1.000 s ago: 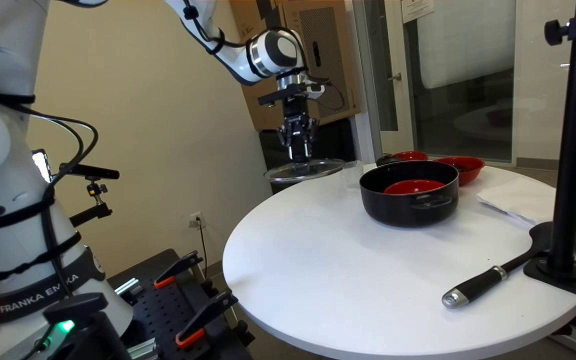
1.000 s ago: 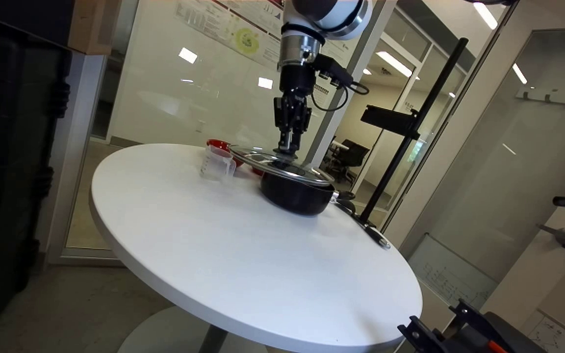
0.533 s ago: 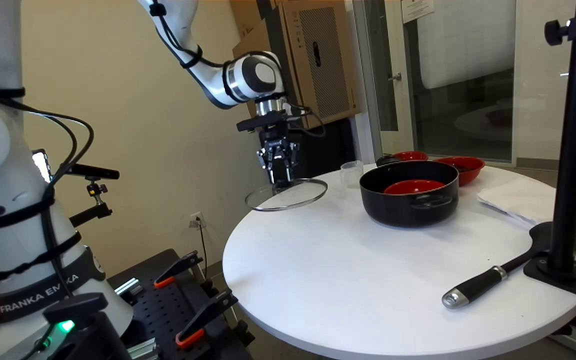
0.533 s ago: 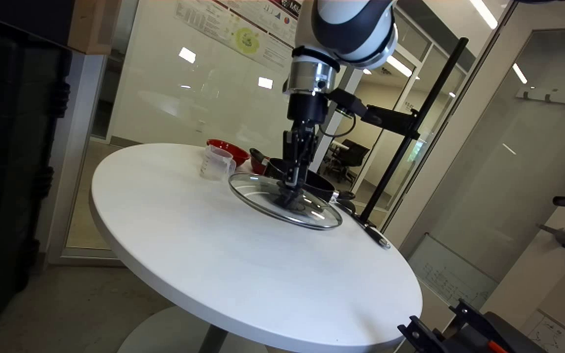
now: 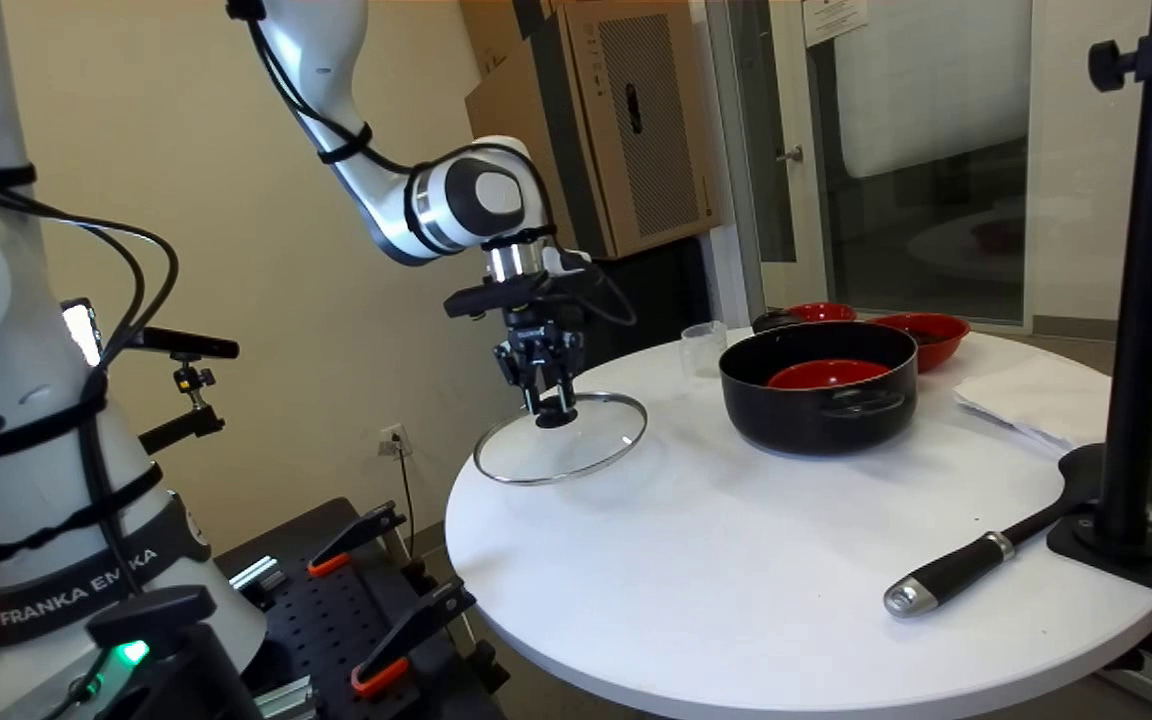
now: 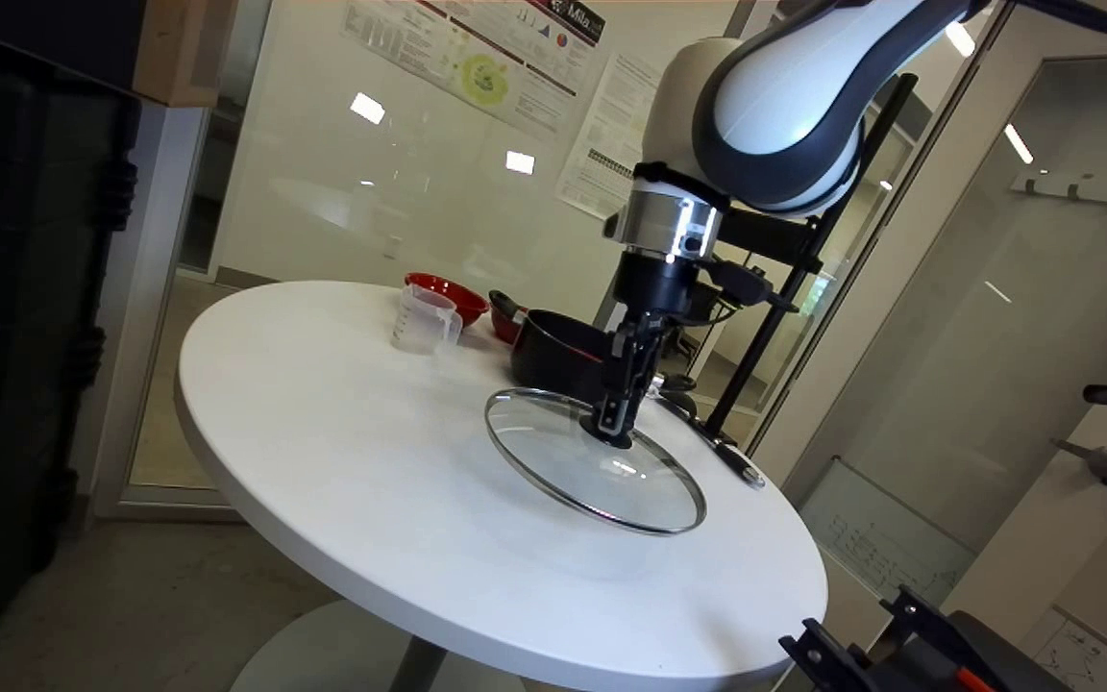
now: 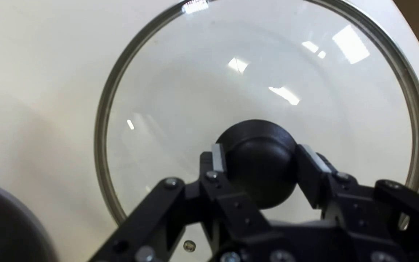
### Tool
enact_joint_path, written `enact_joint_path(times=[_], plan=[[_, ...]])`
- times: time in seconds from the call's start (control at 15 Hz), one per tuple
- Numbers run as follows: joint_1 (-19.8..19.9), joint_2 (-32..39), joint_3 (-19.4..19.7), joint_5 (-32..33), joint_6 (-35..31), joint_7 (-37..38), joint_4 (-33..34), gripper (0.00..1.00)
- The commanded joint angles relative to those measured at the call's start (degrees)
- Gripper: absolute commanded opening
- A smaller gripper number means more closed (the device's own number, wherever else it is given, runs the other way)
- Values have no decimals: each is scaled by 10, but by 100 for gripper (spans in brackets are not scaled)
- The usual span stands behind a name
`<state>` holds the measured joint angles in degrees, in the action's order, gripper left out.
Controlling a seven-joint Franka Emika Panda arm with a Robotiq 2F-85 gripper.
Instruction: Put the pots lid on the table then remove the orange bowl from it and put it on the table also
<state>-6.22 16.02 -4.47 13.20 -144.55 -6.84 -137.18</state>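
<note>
My gripper [image 5: 552,405] is shut on the black knob of the clear glass lid [image 5: 526,455]. In the wrist view both fingers press against the knob [image 7: 258,171] from either side. The lid [image 6: 602,481] hangs tilted over the round white table [image 5: 696,600], near its edge; I cannot tell whether its rim touches the top. The black pot [image 5: 816,425] stands open on the table, apart from the lid. The orange bowl [image 5: 829,374] sits inside the pot. In an exterior view the pot [image 6: 553,360] is partly behind the gripper and largely hides the bowl.
A clear measuring cup [image 5: 704,350] stands left of the pot. A red dish [image 5: 936,338] and a smaller red bowl [image 5: 822,312] are behind it. A white cloth [image 5: 1066,395], a black-handled utensil [image 5: 966,570] and a black pole [image 5: 1136,300] are at the right.
My gripper has carried the lid away from the pot, toward the robot base, and lowered it close to the table top. The pot and the red bowl have not moved.
</note>
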Motion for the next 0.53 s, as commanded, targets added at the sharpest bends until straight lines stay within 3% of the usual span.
enact_joint_path(times=[0.0, 0.47], plan=[[8, -25, 16, 23, -29, 0, -27, 25], [14, -6, 53, 74, -56, 14, -26, 25]])
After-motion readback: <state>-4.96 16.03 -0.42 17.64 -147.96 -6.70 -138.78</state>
